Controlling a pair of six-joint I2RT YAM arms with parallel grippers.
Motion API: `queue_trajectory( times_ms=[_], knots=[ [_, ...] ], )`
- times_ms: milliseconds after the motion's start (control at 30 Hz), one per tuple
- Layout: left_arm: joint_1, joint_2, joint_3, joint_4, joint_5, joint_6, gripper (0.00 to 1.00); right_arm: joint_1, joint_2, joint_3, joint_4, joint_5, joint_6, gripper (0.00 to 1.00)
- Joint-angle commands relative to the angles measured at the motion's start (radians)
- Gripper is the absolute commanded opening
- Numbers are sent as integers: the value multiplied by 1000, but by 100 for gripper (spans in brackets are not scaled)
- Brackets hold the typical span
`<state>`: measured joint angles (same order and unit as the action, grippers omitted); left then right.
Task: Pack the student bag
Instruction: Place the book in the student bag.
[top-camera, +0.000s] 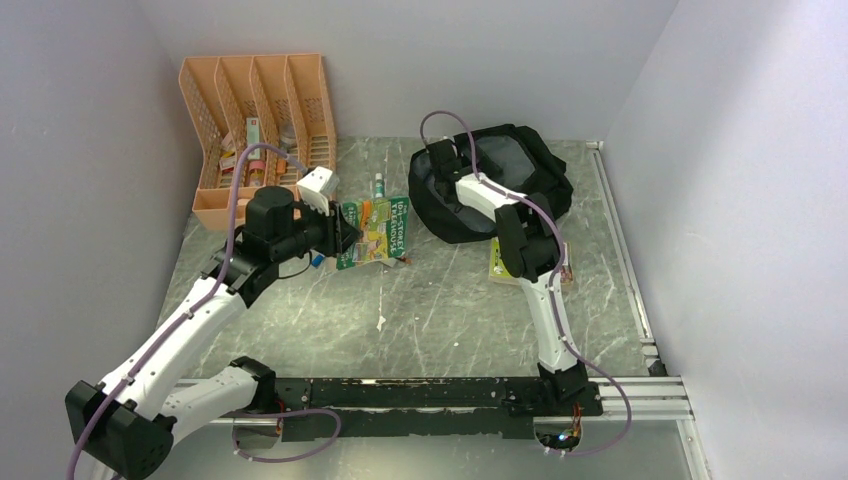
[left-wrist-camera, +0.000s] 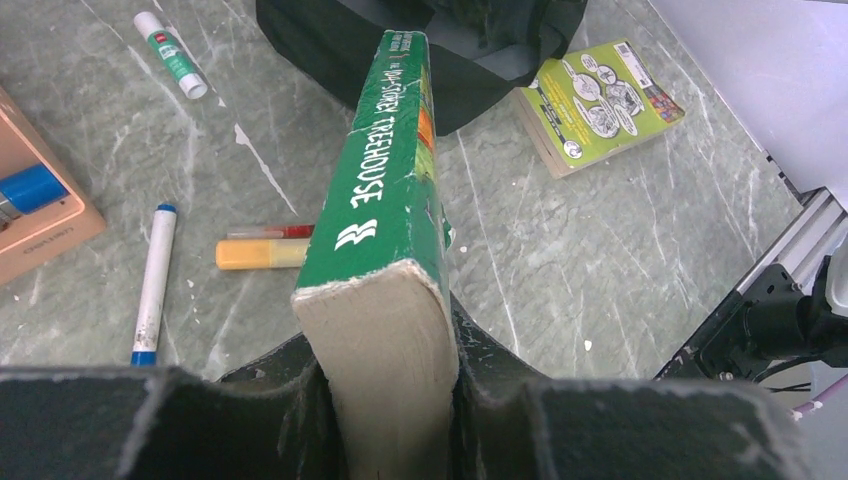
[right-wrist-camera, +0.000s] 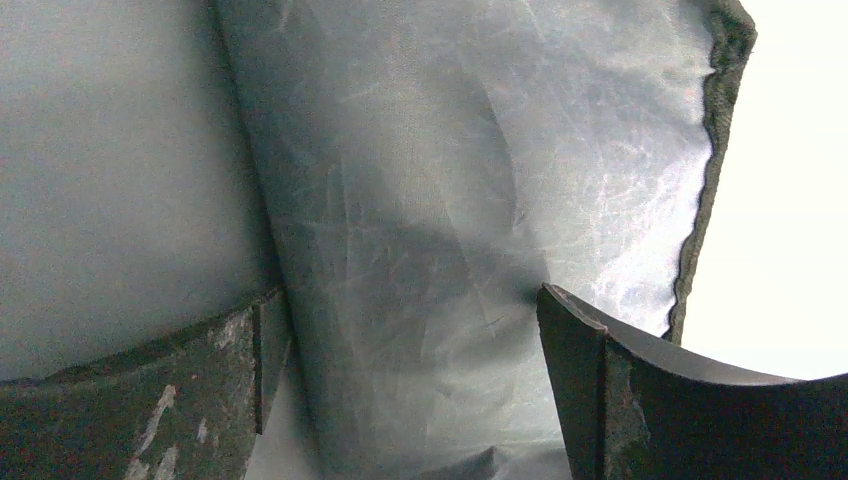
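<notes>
Bag (top-camera: 535, 175) | surrounds right gripper (right-wrist-camera: 408, 300), jaws seemingly apart | left gripper (left-wrist-camera: 390, 385) clamps book (left-wrist-camera: 385, 180)

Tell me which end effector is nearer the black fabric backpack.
Right. The right end effector is at the black fabric backpack's grey-lined opening; the left end effector, gripping a green paperback book, sits apart to its left.

On the surface (top-camera: 450, 310), the desk organiser (top-camera: 258, 130) stands back left, the student bag (top-camera: 530, 190) back right, a glue stick (top-camera: 379, 186) between them. A paperback (top-camera: 503, 262) lies just before the bag.
</notes>
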<state>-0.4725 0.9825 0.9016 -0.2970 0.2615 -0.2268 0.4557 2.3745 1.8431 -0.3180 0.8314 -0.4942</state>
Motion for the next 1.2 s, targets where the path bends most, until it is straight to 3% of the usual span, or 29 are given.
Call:
queue_trajectory(
  times_ms=[0, 67, 267, 700, 1167],
  knots=[
    [8, -35, -1, 75, 34, -27, 5, -22, 45, 7, 84, 69, -55, 91],
    [8, -33, -4, 78, 34, -30, 5, -24, 47, -3, 110, 74, -72, 85],
    [8, -22, -9, 91, 44, -39, 5, -20, 12, -25, 134, 47, -49, 51],
    [9, 9, -22, 190, -3, -176, 5, -9, -234, -146, 116, -122, 84, 0],
    [11, 213, 106, 338, -134, -554, 5, -2, -354, -78, -107, -371, 315, 0]
  ],
)
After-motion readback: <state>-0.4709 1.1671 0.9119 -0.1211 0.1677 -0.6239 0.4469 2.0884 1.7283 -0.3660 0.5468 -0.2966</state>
